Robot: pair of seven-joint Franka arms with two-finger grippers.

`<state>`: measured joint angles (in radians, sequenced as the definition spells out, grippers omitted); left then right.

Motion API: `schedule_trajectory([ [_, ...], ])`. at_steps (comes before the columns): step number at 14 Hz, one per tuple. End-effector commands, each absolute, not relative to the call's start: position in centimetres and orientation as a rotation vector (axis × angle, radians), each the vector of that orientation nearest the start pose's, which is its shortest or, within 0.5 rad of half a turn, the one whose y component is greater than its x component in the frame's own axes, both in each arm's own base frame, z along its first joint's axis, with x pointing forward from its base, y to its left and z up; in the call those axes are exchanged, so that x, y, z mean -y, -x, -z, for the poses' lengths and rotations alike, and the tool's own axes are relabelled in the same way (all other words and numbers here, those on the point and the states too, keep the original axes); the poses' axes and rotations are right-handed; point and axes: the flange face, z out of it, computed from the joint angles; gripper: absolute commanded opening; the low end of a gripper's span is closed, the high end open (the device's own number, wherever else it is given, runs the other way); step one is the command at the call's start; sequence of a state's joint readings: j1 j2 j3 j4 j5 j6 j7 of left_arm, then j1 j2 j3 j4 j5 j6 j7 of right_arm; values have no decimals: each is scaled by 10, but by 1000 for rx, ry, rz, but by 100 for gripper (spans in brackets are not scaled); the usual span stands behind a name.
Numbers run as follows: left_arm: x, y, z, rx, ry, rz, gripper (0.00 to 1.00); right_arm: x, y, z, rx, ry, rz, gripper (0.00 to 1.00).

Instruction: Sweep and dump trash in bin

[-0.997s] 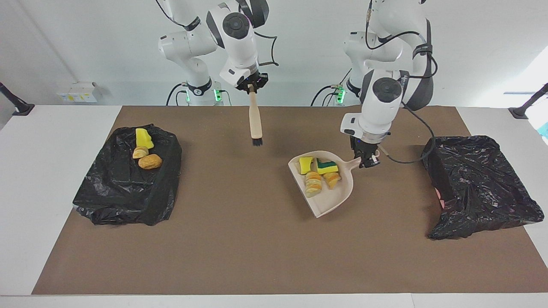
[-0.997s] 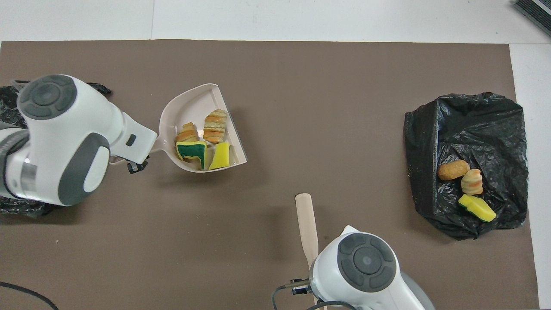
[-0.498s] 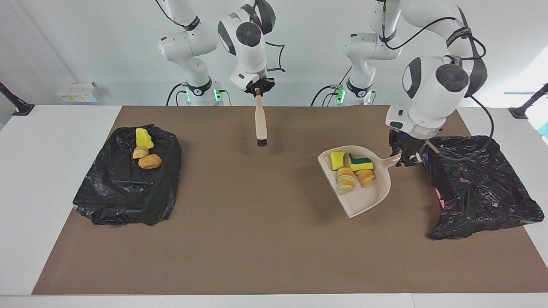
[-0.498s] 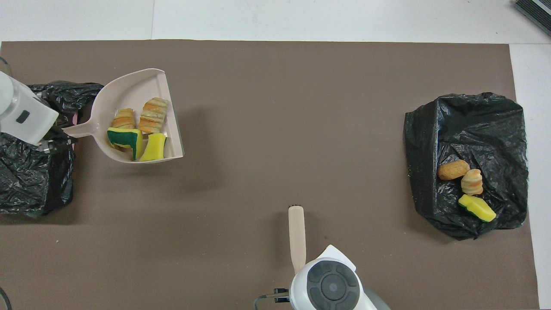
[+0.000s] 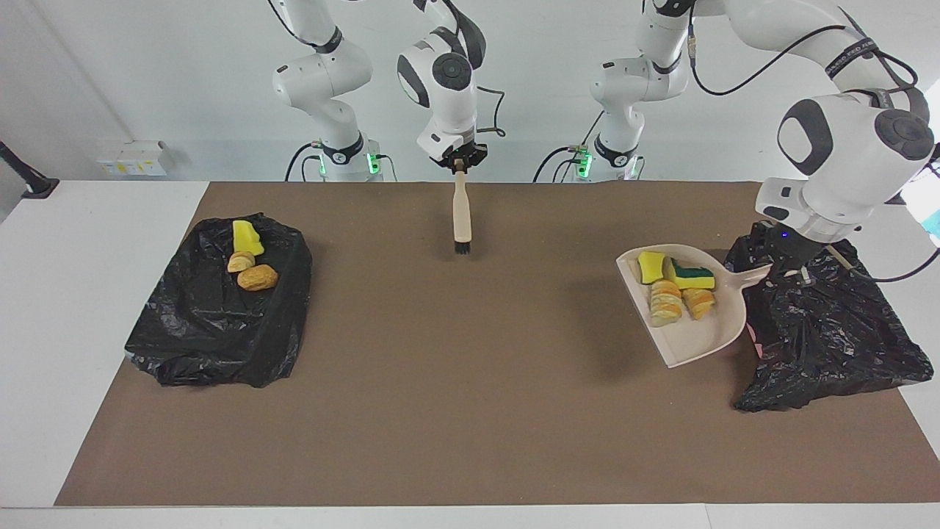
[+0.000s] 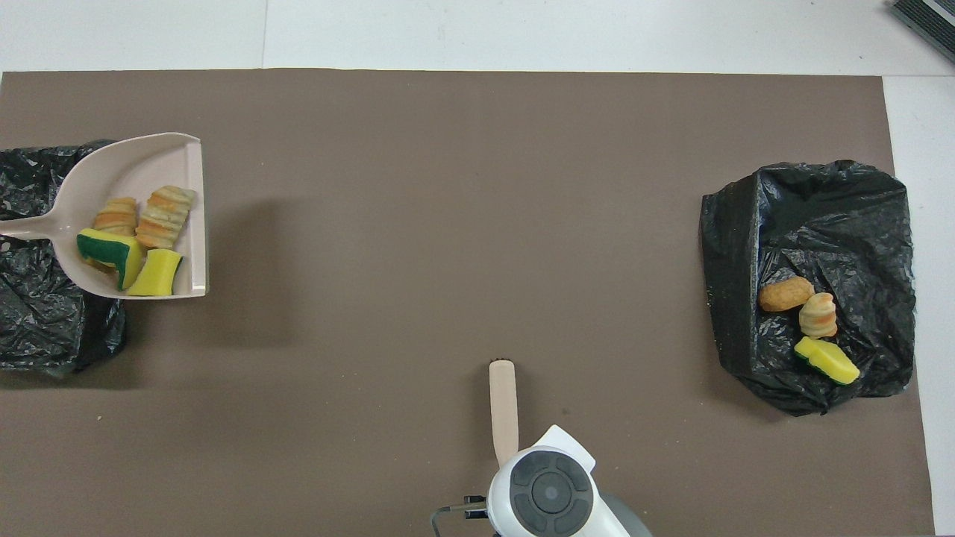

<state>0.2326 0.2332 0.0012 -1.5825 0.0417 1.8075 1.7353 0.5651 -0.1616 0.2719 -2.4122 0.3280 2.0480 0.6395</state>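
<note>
- While the left gripper (image 5: 789,273) is clenched on the dustpan (image 5: 690,334) handle over the black bin bag (image 5: 830,330) at the left arm's end, four trash scraps (image 5: 672,290) lie in the raised pan — just beside that claw.
- Right gripper (image 5: 460,163), clamped on the brush (image 5: 461,217), hangs over the mat (image 5: 470,411) mid-table.
- Three more scraps (image 5: 248,261) rest on the other bag (image 5: 213,323) — well apart from both claws.
</note>
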Motion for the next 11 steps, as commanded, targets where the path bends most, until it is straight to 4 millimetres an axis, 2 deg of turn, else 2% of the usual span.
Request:
schedule_trajectory([
  [1,-202,-609,-512,-2212,2186,-68,0,-359,-281,-342,-48,3058,-465,0],
  [2,-222,-604,-518,-2220,2146,-86,0,-359,-281,-340,-47,3059,-469,3],
  [3,-239,-602,-518,-2218,2129,-106,0,-359,-281,-339,-43,3060,-473,16],
  [4,-255,-601,-522,-2206,2100,-131,0,-359,-281,-339,-30,3060,-476,37],
  [6,-272,-600,-530,-2154,2067,-160,0,-363,-284,-341,-4,3062,-468,90],
  [7,-276,-599,-534,-2137,2042,-195,0,-363,-285,-346,19,3058,-458,100],
  [9,-275,-603,-545,-2103,1885,-384,0,-365,-293,-365,29,3044,-442,100],
  [11,-278,-605,-554,-2049,1772,-505,0,-365,-307,-397,19,3027,-414,100],
])
